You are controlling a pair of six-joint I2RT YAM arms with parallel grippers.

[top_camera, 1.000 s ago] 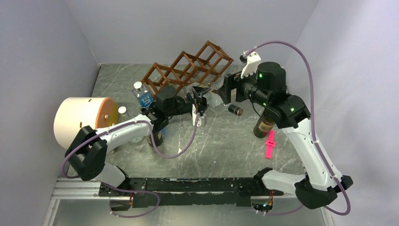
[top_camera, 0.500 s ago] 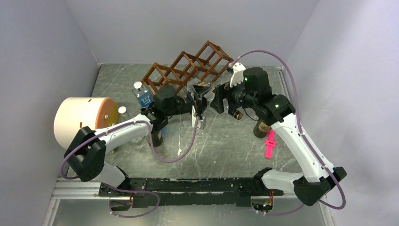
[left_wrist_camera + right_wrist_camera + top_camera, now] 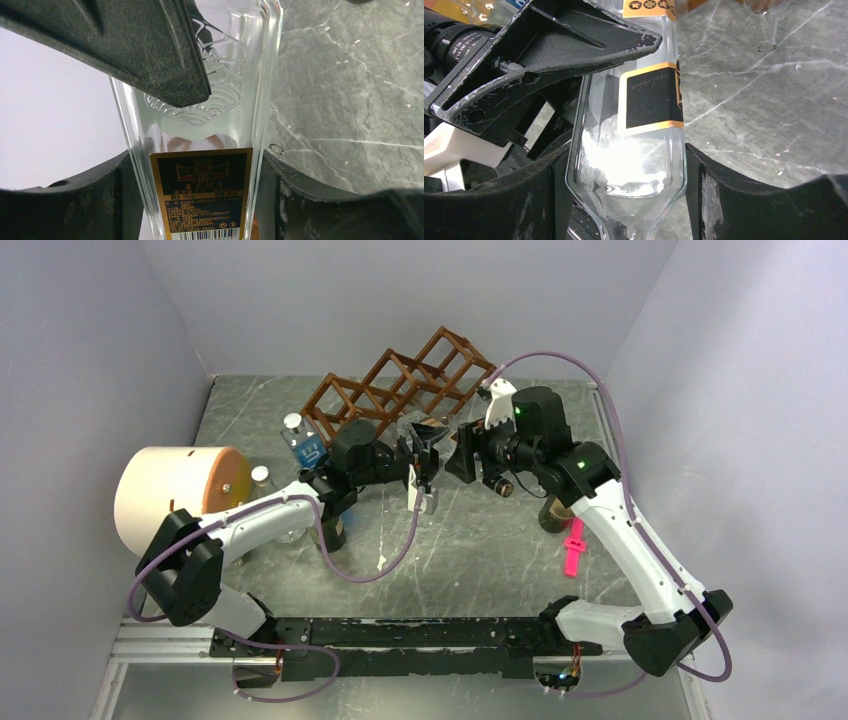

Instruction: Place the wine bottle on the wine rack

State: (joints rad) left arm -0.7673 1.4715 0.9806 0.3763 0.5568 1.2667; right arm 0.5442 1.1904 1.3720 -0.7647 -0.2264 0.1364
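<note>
While the bottle (image 3: 220, 130) sits mid-table, just near of the rack (image 3: 400, 385), my left claw (image 3: 422, 447) is clenched on its body. The right claw (image 3: 468, 452) flanks its shoulder, but I cannot tell if it squeezes. I judge this a handover: next, the right must grip firmly before the left lets go.

- The wine rack (image 3: 400, 385) is set at the back of the table (image 3: 480, 560).
- The wine bottle (image 3: 200, 150) is gripped just before the rack, between the left gripper (image 3: 428, 455) and the right gripper (image 3: 465, 452).
- A large cylinder (image 3: 175, 495) is laid far left.
- A small clip (image 3: 573, 545) is laid at the right, under the right arm.
</note>
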